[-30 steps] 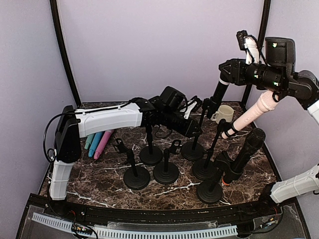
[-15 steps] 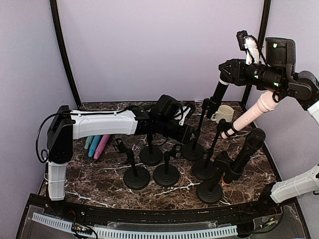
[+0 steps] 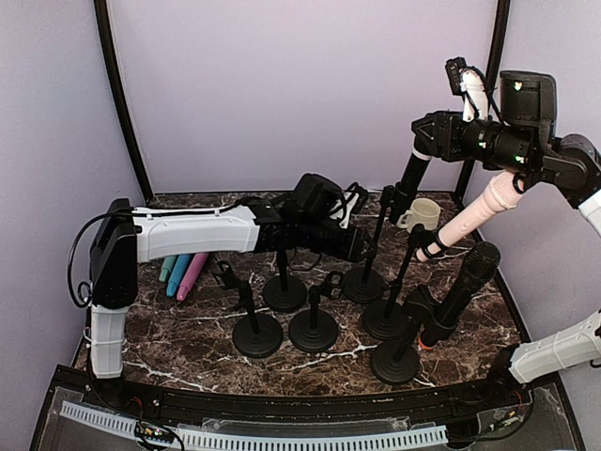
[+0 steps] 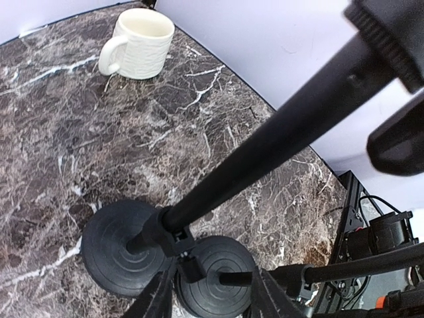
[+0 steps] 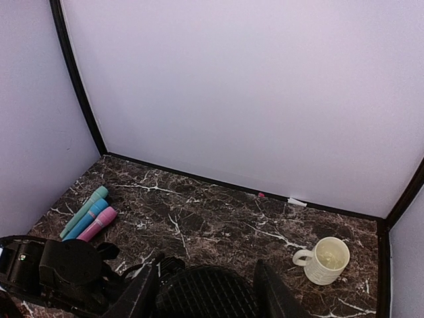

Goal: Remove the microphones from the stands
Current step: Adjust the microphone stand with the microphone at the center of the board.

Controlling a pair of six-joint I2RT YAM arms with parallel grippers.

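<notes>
2 arms shared the extraction: your right pincer (image 3: 424, 139) clamped the microphone (image 3: 410, 174), and your left pincer (image 4: 211, 299) stood part-open about the stand (image 4: 265, 142). Next, you needed to steady the stand and lift the microphone clear.

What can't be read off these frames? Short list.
1. Left gripper contact: left wrist view shows its fingertips just above the bottom edge, but in the top view they are lost among dark stand poles. Touching a stand or not: unclear.
2. Black microphone in the right gripper: right wrist view shows only the mesh head, the rest is below the frame edge.
3. Top of the rear stand: top view, left forearm covers it.
</notes>
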